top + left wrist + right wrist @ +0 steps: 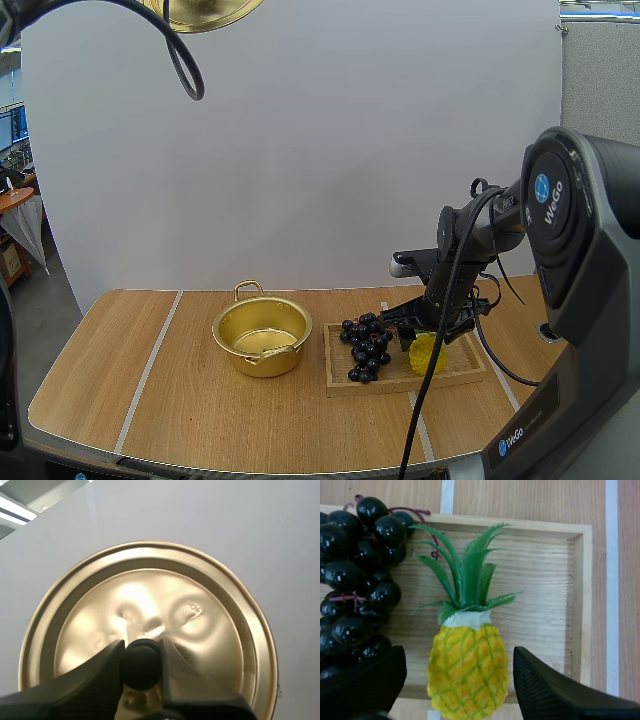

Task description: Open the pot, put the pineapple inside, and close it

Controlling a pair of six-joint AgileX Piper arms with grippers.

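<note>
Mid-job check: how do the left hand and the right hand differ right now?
The left hand is shut on the lid, pinching its black knob; the right hand is open and holds nothing.
The left hand holds the lid high above the table; the right hand is low over the wooden tray, straddling the pineapple without touching it.
Both hands are black.

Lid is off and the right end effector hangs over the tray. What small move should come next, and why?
Probably lower the right end effector and close it on the pineapple. It is open astride the fruit, which lies in the wooden tray beside the grapes, and the pot stands open.
</note>
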